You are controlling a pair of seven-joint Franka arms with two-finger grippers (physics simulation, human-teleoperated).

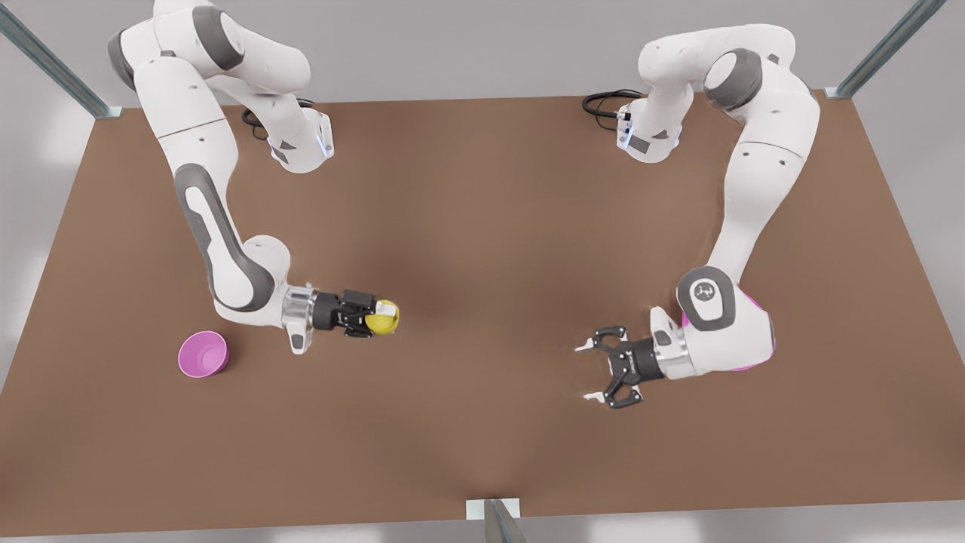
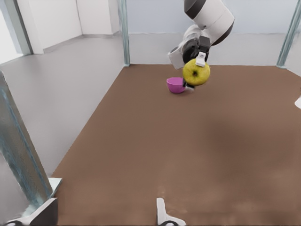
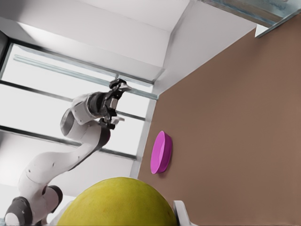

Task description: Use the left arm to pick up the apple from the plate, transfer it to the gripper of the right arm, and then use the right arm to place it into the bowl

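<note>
behind the left gripper (image 1: 586,371), the plate (image 1: 758,320), mostly hidden

- This is a robot test cell, a lab sort of room, and a rendered one: every surface is smooth and clean like a simulator's.
- A wide brown desk (image 1: 482,226) fills the middle, bare of any clutter or tools.
- Two white-and-grey jointed arms are bolted at the desk's far edge, one at the far left (image 1: 203,188), one at the far right (image 1: 754,188), each with black cables (image 1: 603,102) coiled at its base.
- Grey metal frame posts (image 1: 45,64) rise from the desk's corners, like a cage around it.
- Around it lie a pale grey floor (image 2: 70,80), plain white walls (image 2: 56,19) and tall window panes (image 3: 56,108).
</note>
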